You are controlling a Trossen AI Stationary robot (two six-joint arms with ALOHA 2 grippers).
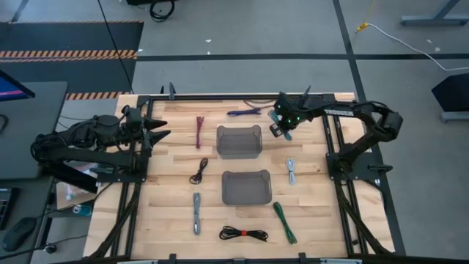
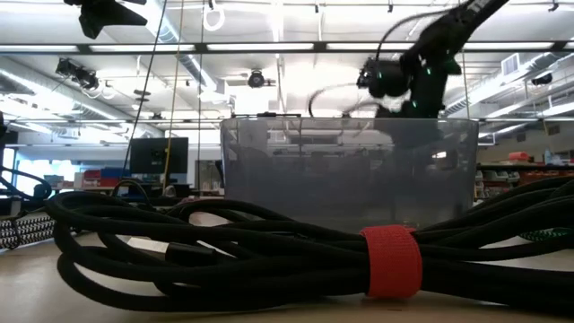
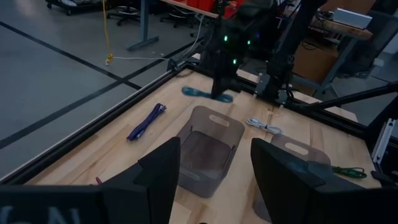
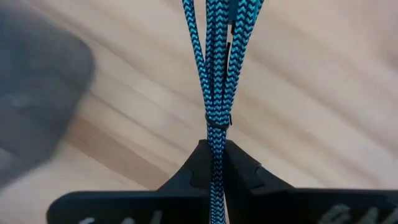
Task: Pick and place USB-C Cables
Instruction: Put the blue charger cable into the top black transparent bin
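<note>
My right gripper (image 1: 281,127) hangs over the far part of the table, just right of the far bin (image 1: 239,141), shut on a teal USB-C cable (image 3: 194,93). My left gripper (image 3: 214,180) waits open at the table's left edge, held high and touching nothing. Other cables lie flat on the wood: maroon (image 1: 198,132), purple (image 1: 244,111), black (image 1: 198,171), grey (image 1: 196,213), white (image 1: 291,171), green (image 1: 285,222) and black with a red strap (image 1: 244,235). My right gripper pinches the teal cable's bundled strands (image 4: 216,134) between its two fingertips, just beside a thin band around the bundle. The fingers come steeply from above. In the left wrist view the cable sticks out to both sides of the fingers, about level and clear of the wood.
Two translucent grey bins stand in the table's middle, the far one and a near one (image 1: 247,187). Bare wood lies around them. In the low view the black cable with the red strap (image 2: 269,251) fills the foreground before a bin (image 2: 350,170). A white cord (image 1: 410,40) runs across the floor.
</note>
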